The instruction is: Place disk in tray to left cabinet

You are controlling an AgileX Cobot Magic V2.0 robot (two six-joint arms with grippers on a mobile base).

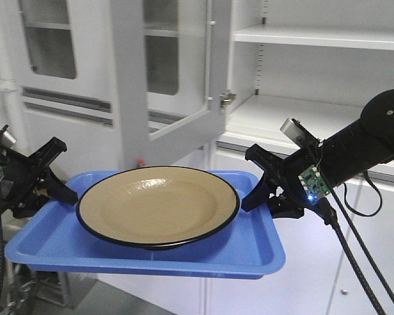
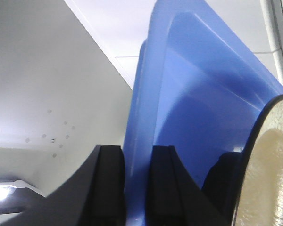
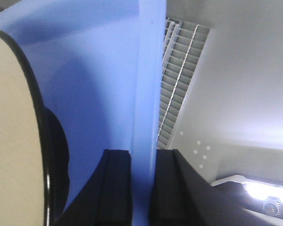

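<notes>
The tan disk (image 1: 159,205) with its black rim lies in the blue tray (image 1: 203,257), which hangs in the air between both arms. My left gripper (image 1: 58,192) is shut on the tray's left rim (image 2: 137,155). My right gripper (image 1: 257,194) is shut on the tray's right rim (image 3: 144,155). The disk's edge shows in the left wrist view (image 2: 269,165) and in the right wrist view (image 3: 12,141). The light grey cabinet (image 1: 315,72) stands behind the tray, its shelf (image 1: 295,115) bare and higher than the tray.
An open cabinet door (image 1: 174,72) with a glass pane hangs behind the tray's middle. A shut glass-paned door (image 1: 52,65) is at the left. Lower cabinet fronts (image 1: 374,262) are below the shelf at the right.
</notes>
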